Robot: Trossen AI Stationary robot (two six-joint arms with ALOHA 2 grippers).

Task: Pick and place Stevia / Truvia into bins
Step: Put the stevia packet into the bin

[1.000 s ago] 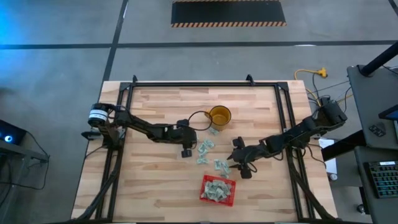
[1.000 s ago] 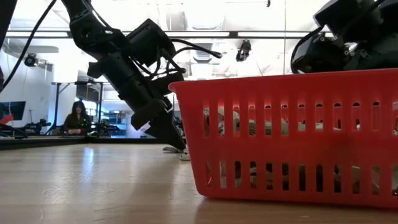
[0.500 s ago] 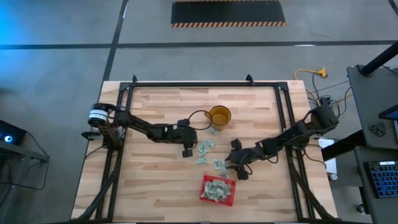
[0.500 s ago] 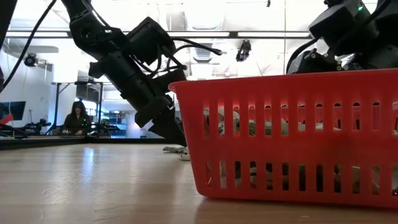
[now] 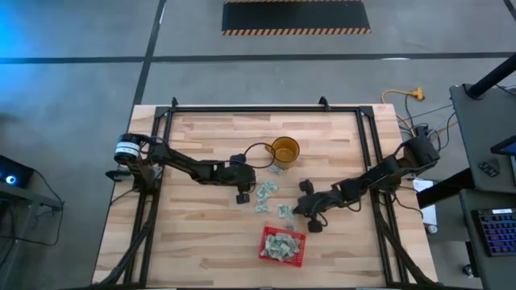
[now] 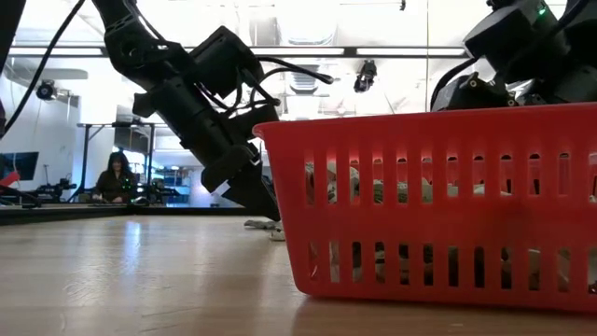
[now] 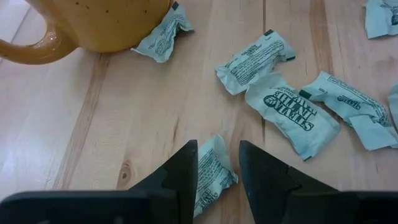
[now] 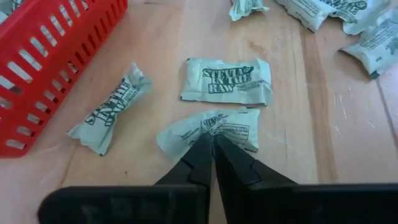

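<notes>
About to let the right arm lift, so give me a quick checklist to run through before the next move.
1. Right hand shut on a packet: ok, the fingertips pinch its crumpled edge.
2. Only one packet pinched: ok, the flat packet and the twisted packet lie apart.
3. Red basket has room: ok, packets lie below its rim.
4. Path to the basket: ok, it sits just beside the right hand.
5. Left hand out of the way: ok, it straddles another packet near the yellow mug.
</notes>
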